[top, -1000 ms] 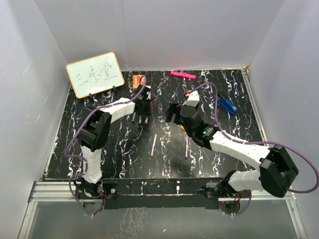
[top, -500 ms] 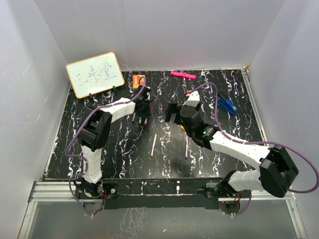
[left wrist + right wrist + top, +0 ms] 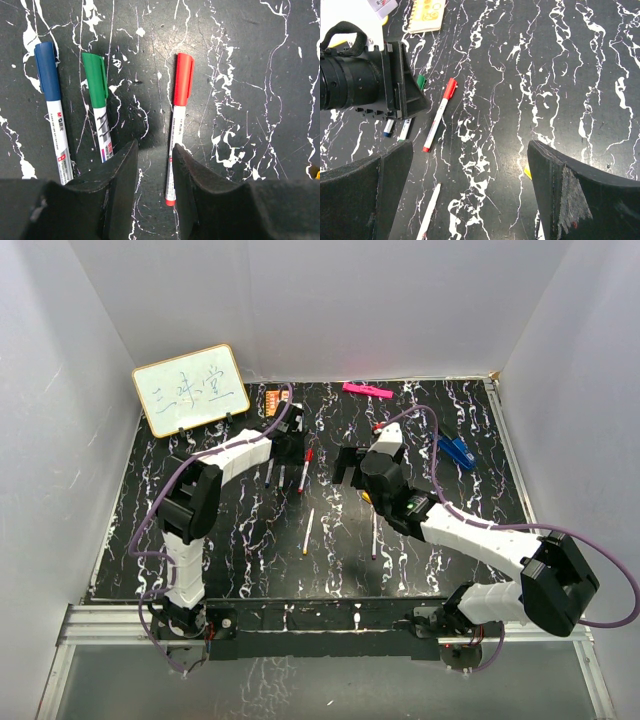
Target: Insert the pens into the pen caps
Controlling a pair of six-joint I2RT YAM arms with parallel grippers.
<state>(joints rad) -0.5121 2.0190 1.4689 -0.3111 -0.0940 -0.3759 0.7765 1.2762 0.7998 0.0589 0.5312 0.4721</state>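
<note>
A: Left wrist view, what lies there?
B: Blue-capped pen (image 3: 52, 115), green-capped pen (image 3: 98, 105) and red-capped pen (image 3: 178, 125) lie on the surface (image 3: 250, 75); left gripper (image 3: 153, 147) jaws apart, empty. Right gripper (image 3: 469, 145) jaws wide, empty

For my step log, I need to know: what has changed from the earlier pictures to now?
The left gripper drew back toward the far edge, its fingers open and empty. The red-capped pen, hidden under it before, now lies uncovered beside the green-capped pen and the blue-capped pen. The right gripper and the two nearer pens stayed where they were.
</note>
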